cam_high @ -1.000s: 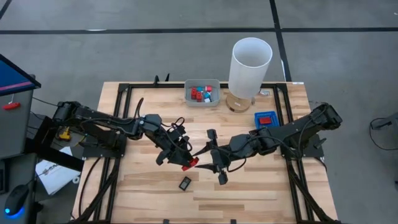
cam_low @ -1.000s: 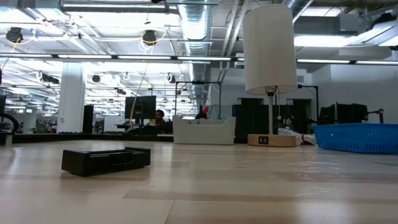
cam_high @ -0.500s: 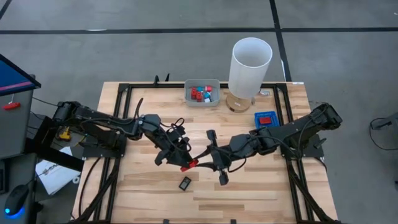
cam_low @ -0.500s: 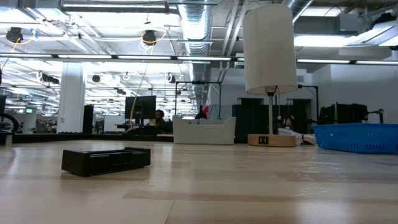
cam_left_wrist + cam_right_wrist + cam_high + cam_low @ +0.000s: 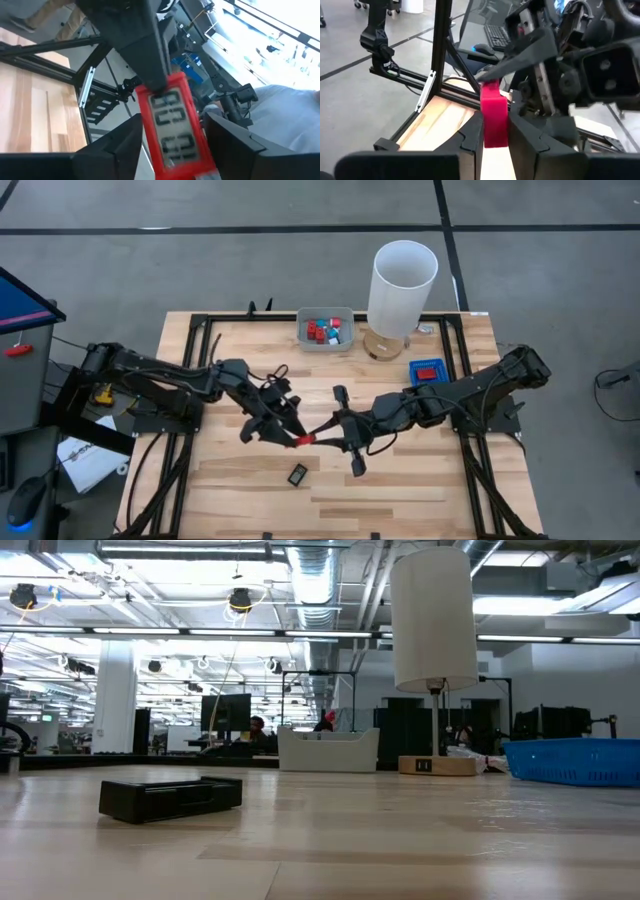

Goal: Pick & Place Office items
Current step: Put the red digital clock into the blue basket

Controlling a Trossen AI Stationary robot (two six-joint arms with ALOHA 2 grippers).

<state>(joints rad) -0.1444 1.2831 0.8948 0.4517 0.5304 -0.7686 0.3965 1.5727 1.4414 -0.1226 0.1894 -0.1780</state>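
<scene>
Red framed rectangle (image 5: 175, 125), recessed face

Figure: office items, seen from above. You see a red framed rectangle (image 5: 303, 440) held off the tabletop near centre, edge-on; in the left wrist view its face (image 5: 176, 125) shows two pale outlined cells. A black framed rectangle (image 5: 298, 475) lies flat at 6 o'clock of it, well apart. Red, blue and white pieces (image 5: 322, 331) sit heaped together at 12 o'clock. One red-and-blue piece (image 5: 429, 371) lies at 2 o'clock.
</scene>
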